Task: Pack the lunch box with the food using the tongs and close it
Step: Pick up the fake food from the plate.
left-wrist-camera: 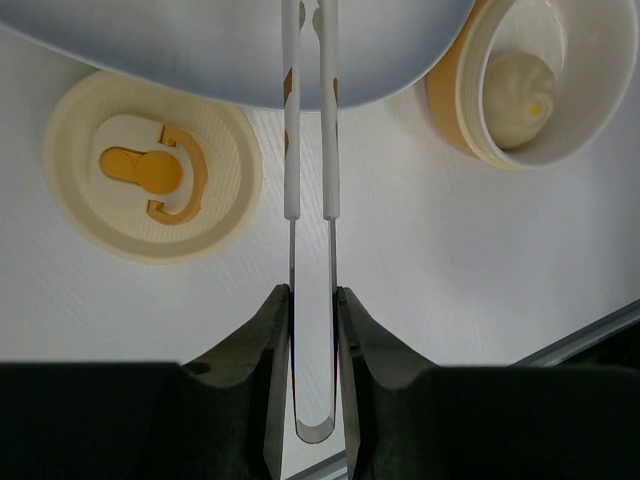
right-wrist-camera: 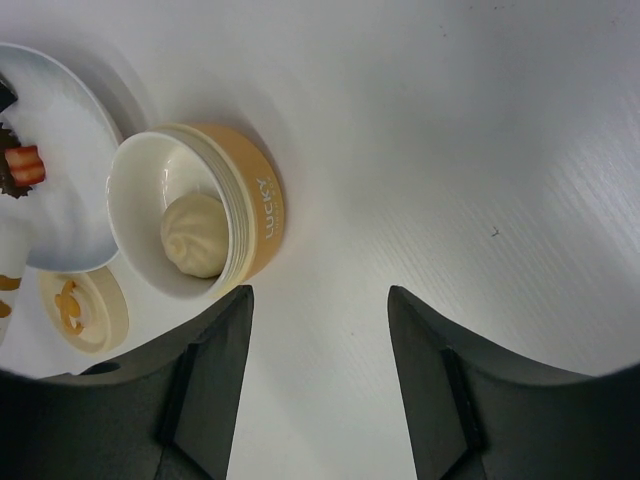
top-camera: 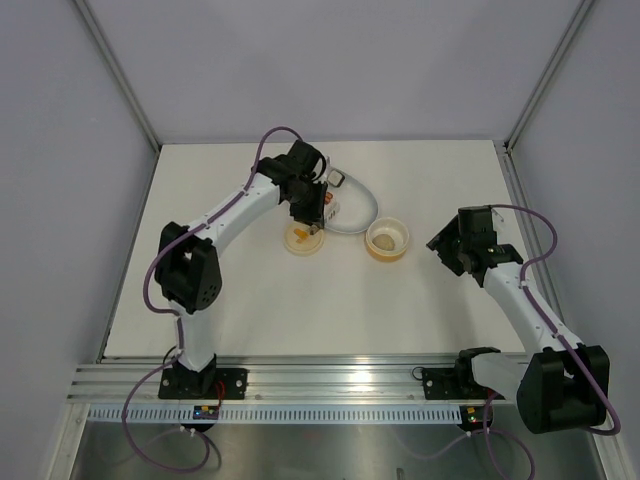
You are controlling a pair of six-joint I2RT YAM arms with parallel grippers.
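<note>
The tongs (left-wrist-camera: 310, 150) are pinched between the jaws of my left gripper (left-wrist-camera: 313, 290), the legs nearly parallel and running out over the white dish (left-wrist-camera: 200, 50); their tips are cut off by the frame edge. In the top view that gripper (top-camera: 312, 215) hangs over the dish's near left end. The lunch box (top-camera: 387, 238) stands open with a pale beige bun (right-wrist-camera: 195, 235) inside. Its lid (left-wrist-camera: 155, 180) lies flat, orange mark up, left of the tongs. A reddish food piece (right-wrist-camera: 25, 165) sits on the dish. My right gripper (right-wrist-camera: 320, 300) is open, just right of the lunch box (right-wrist-camera: 195, 215).
The white oval dish (top-camera: 370, 205) lies behind and between the lid (top-camera: 305, 240) and the lunch box. Grey walls enclose the white table on three sides. A metal rail (top-camera: 330, 385) with both arm bases runs along the near edge.
</note>
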